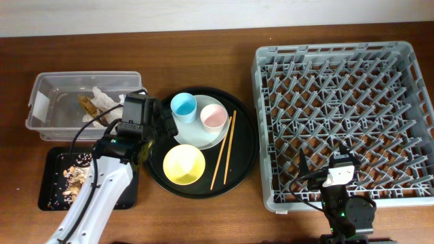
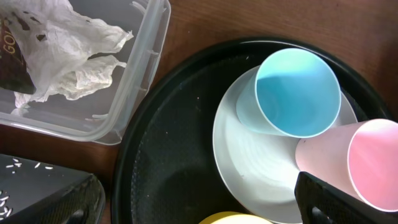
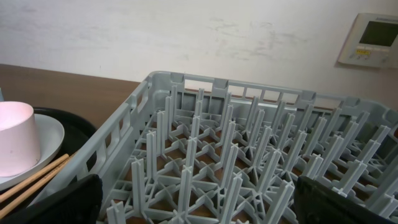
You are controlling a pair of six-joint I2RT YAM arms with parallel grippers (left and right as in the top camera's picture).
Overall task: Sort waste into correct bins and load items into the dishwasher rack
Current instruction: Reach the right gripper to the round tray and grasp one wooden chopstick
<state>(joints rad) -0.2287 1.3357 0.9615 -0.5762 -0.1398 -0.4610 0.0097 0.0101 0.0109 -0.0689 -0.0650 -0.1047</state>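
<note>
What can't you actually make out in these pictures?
- Left hand: overhead, it blends into the round black tray; the wrist view shows both fingertips, so it is clearly open.
- Shiny brown-gold wrapper: left wrist view, cut off by the left edge, lettering unreadable.
- Small flat black rectangular tray: overhead, the white left arm covers its right part.
- Yellow bowl: left wrist view, cut by the bottom edge.

Tub (image 1: 81, 74) left, flat tray (image 1: 51, 196) before it, round tray (image 1: 241, 169) middle, rack (image 1: 325, 51) right
</note>
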